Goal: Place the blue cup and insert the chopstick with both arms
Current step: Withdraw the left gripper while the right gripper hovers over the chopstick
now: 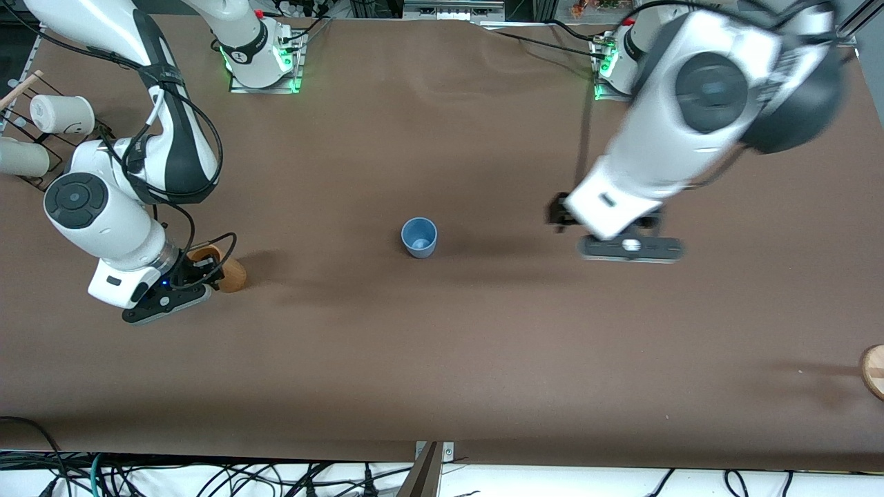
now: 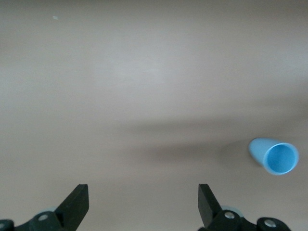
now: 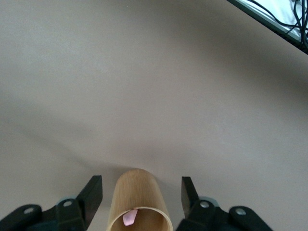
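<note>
Blue cup point(image 1: 419, 237) stands upright near the middle of the tabletop point(image 1: 442, 359), mouth up and empty, with nothing touching it, so the placing half of the job looks done. In the left wrist view it shows off to one side, well apart from the left hand point(image 2: 143, 204), whose fingers are spread wide with only bare tabletop between them. That hand point(image 1: 630, 243) hangs over the tabletop toward the left arm's end, beside the cup rather than over it, and the left arm is moving.

What is left is the chopstick. It sits in the wooden cup point(image 1: 224, 268) toward the right arm's end of the tabletop; in the right wrist view only its pale-pink tip point(image 3: 129, 217) shows inside the wooden cup's mouth. The right hand point(image 3: 142, 195) is still well above that wooden cup, its fingers wide enough to clear its wall and gripping nothing. I judge the stick is not yet grasped: it has to be pinched, lifted out, carried to the blue cup and dropped in.
</note>
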Controlling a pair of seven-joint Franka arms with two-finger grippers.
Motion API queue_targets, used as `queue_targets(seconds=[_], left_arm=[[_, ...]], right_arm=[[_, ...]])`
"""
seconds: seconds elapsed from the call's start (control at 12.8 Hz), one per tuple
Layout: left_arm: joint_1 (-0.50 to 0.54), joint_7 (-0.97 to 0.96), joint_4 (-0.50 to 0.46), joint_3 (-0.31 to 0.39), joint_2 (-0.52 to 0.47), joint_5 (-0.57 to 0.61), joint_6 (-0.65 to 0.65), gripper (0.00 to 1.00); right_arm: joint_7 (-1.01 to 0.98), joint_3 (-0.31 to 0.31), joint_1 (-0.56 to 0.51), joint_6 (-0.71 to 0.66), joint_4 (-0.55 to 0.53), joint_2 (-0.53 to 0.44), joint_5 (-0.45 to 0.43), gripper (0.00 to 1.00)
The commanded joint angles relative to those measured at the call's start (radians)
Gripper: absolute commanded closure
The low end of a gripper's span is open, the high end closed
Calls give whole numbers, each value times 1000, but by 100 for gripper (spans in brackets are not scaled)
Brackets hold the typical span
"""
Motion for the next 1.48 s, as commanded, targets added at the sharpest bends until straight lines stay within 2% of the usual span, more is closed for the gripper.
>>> queue_targets(seconds=[0.0, 0.31, 0.54, 0.86, 1.09, 1.4], left_arm=[[108, 120, -97, -9, -106, -26, -54, 0], [237, 298, -141, -9, -172, -22, -127, 0], [327, 354, -216, -7, -229, -22, -133, 0], [337, 410, -305, 1, -302, -14, -154, 0], [332, 410, -364, 20, -342, -25, -147, 0], [312, 412, -387, 31, -358, -25, -147, 0]], right_arm=[[-15, 7, -7, 5, -10, -9, 4, 51], [-15, 10, -7, 4, -10, -9, 4, 75], [-13, 12, -7, 1, -10, -9, 11, 84], [-13, 15, -7, -1, -10, -10, 19, 97], [-12, 15, -7, -4, -10, -10, 25, 100], [-17, 15, -7, -6, 9, -10, 25, 100]])
